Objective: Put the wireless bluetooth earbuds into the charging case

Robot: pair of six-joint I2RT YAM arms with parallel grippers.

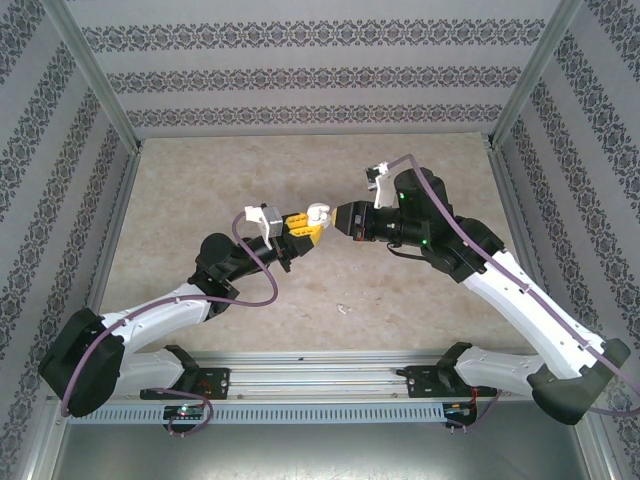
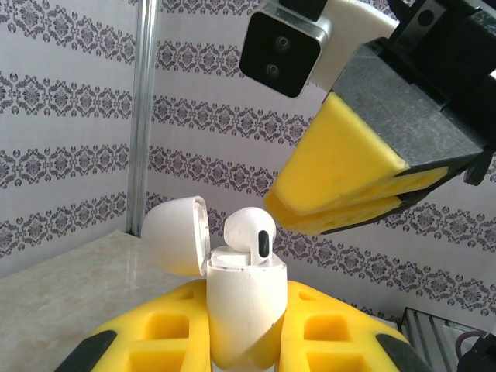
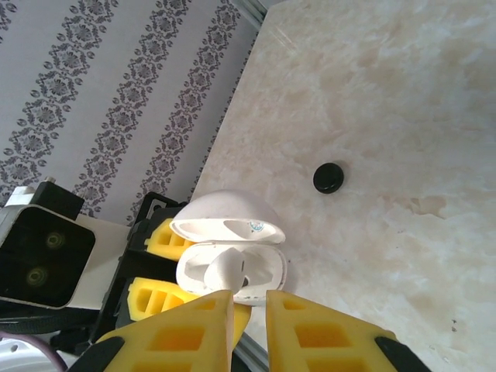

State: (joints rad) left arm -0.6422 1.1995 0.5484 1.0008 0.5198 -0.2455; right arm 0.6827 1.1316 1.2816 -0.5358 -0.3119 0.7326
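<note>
A white charging case (image 2: 246, 310) stands upright between the yellow fingers (image 2: 155, 325) of my left gripper (image 2: 246, 298), which is shut on it. Its lid (image 2: 177, 235) is hinged open to the left. One white earbud (image 2: 252, 232) sits in the case's left slot and sticks up above the rim. My right gripper (image 3: 249, 296) hovers just beside the case's opening (image 3: 232, 267), jaws a narrow gap apart with nothing between them. In the top view both grippers meet above mid-table, left (image 1: 303, 229) and right (image 1: 340, 216), with the case (image 1: 318, 213) between them.
A small black round object (image 3: 329, 177) lies on the marble tabletop (image 3: 387, 93) beyond the case. A tiny white piece (image 1: 343, 308) lies on the table near the front rail. Patterned walls and metal posts (image 2: 143, 108) enclose the table.
</note>
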